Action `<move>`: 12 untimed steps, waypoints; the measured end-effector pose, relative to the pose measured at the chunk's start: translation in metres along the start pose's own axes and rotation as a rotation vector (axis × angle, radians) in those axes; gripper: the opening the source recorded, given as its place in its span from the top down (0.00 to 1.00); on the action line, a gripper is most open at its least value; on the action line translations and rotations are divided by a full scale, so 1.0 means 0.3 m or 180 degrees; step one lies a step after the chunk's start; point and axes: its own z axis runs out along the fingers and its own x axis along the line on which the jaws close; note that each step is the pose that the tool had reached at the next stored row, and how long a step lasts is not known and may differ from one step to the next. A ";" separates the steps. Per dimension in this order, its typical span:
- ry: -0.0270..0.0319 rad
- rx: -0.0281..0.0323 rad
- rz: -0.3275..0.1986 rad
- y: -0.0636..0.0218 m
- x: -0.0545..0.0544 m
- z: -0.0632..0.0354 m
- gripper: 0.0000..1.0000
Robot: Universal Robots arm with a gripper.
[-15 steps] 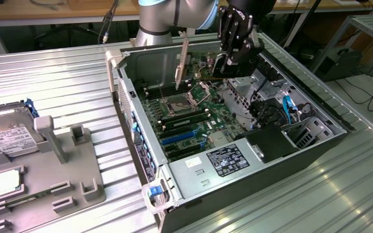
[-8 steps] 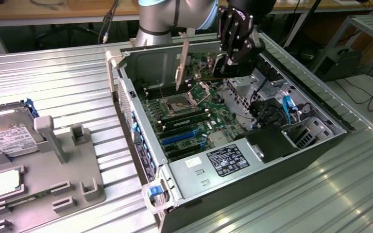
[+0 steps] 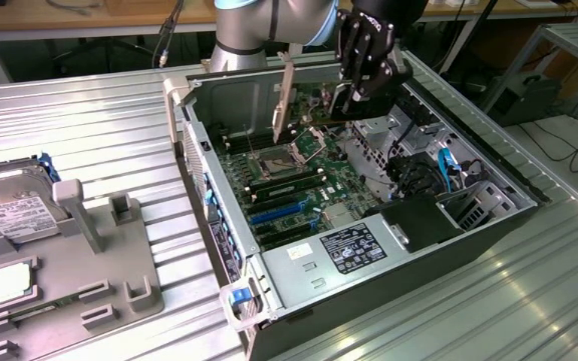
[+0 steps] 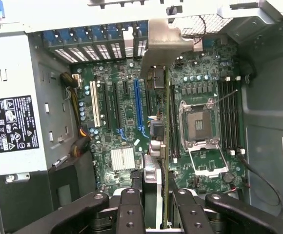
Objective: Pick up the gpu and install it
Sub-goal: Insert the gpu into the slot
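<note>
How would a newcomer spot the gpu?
Find the open computer case on the ribbed table. Above its motherboard, the end effector grips the gpu, a thin green card on edge. No other part there has its long silver bracket.

Setting: a robotics laboratory. Indicators: an industrial robot arm (image 3: pixel 254 26) whose claw (image 3: pixel 354 94) grips a gpu (image 3: pixel 314 101) over an open computer tower (image 3: pixel 500 177), a ribbed metal table (image 3: pixel 88 113), a grey parts fixture (image 3: pixel 118 256), and wooden tables (image 3: pixel 58 15) and loose floor cables (image 3: pixel 570 154) behind.
</note>
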 end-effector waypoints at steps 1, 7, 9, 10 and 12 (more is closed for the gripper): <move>0.0000 -0.0001 -0.0038 0.000 0.000 0.000 0.72; 0.0001 0.0000 -0.0136 0.000 0.000 0.001 0.72; 0.0001 0.0005 -0.0136 0.000 0.000 0.004 0.72; 0.0000 0.0008 -0.0136 0.000 0.000 0.006 0.72; -0.0001 0.0023 -0.0136 0.000 0.000 0.010 0.72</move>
